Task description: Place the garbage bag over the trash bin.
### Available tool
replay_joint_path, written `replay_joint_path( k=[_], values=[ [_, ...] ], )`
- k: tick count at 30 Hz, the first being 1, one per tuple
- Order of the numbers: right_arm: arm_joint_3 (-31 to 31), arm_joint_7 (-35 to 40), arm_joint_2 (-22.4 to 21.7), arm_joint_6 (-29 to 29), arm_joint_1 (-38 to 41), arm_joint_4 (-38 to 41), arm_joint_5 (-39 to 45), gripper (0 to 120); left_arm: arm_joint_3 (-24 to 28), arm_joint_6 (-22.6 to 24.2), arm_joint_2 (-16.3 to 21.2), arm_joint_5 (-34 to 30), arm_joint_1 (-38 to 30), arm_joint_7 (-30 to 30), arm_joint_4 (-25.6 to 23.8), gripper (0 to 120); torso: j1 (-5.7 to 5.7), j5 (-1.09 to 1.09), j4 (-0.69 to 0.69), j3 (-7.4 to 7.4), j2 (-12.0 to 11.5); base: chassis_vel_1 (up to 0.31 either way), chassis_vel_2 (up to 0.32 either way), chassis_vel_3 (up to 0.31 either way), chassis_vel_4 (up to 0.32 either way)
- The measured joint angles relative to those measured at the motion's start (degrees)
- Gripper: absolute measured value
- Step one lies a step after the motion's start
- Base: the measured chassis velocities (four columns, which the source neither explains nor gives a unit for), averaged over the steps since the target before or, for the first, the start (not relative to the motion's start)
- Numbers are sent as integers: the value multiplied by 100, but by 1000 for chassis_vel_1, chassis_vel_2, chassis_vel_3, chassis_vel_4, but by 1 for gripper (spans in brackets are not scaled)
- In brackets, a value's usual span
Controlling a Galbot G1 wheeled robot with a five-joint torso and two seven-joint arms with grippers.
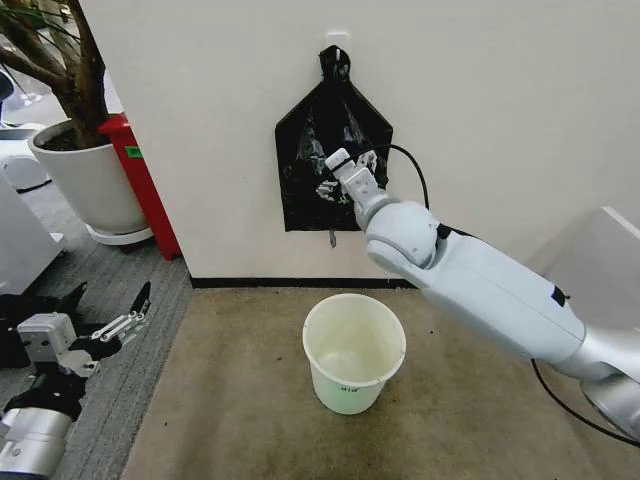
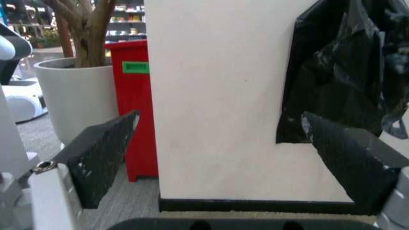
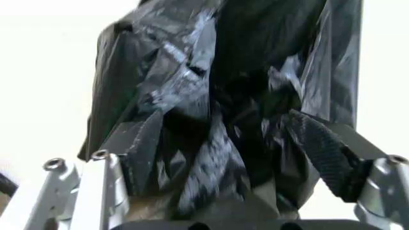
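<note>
The right arm reaches to the wall, where one black bag bundle (image 1: pixel 325 165) hangs at twelve o'clock above the single trash bin (image 1: pixel 353 350), long axis vertical. The right gripper (image 3: pixel 223 158) is partly open and closing with black film bunched between its fingers, not yet pinched; whether that is one loose garbage bag cannot be told. The left gripper (image 1: pixel 110 310), wide open, idles at eight o'clock, much farther away.

The right gripper (image 1: pixel 348 172) hides part of the black bag bundle (image 1: pixel 310 150); its fingers' contact is unclear.
</note>
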Motion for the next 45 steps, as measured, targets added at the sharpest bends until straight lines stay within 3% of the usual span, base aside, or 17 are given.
replay_joint_path(
  k=[9, 17, 20, 24, 28, 29, 31, 38, 45],
  values=[
    [-239, 83, 2, 24, 13, -251, 15, 65, 26, -29, 14, -41, -86, 27, 0, 100, 0, 0, 1, 0, 0, 0, 0, 0, 0],
    [-459, 60, -82, 31, 203, -406, -25, 73, 43, -75, 19, -87, -164, 53, 0, 100, 0, 0, 0, 0, 0, 0, 0, 0, 0],
    [-504, 50, -94, 33, 224, -484, -24, 66, 48, -86, 19, -100, -185, 59, 0, 100, 0, 0, 0, 0, 0, 0, 0, 0, 0],
    [-516, 45, -88, 40, 201, -635, -83, 48, 48, -125, 19, -130, -214, 70, 0, 100, 0, 0, 0, 0, 0, 0, 0, 0, 0],
    [-504, 45, -88, 41, 159, -672, -120, 41, 46, -145, 19, -143, -225, 75, 0, 100, 0, 0, 0, 0, 0, 0, 0, 0, 0],
    [-453, 56, -89, 45, 92, -687, -157, 31, 44, -153, 19, -148, -228, 77, 0, 100, 0, 0, 0, 0, 0, 0, 0, 0, 0],
    [-374, 103, -91, 65, 25, -675, -171, 22, 43, -154, 35, -154, -238, 79, 1, 100, 0, 0, 1, 0, 0, 0, 0, 0, 0],
    [-101, 254, -134, 313, -88, -505, -140, 0, 48, -157, 139, -179, -299, 77, 0, 100, 0, 0, 0, 0, 0, 0, 0, 0, 0],
    [214, 587, -164, 507, -228, -27, 389, 0, 50, -139, 266, -183, -310, 61, 0, 100, 0, 0, 0, 0, 0, 0, 0, 0, 0]
  ],
)
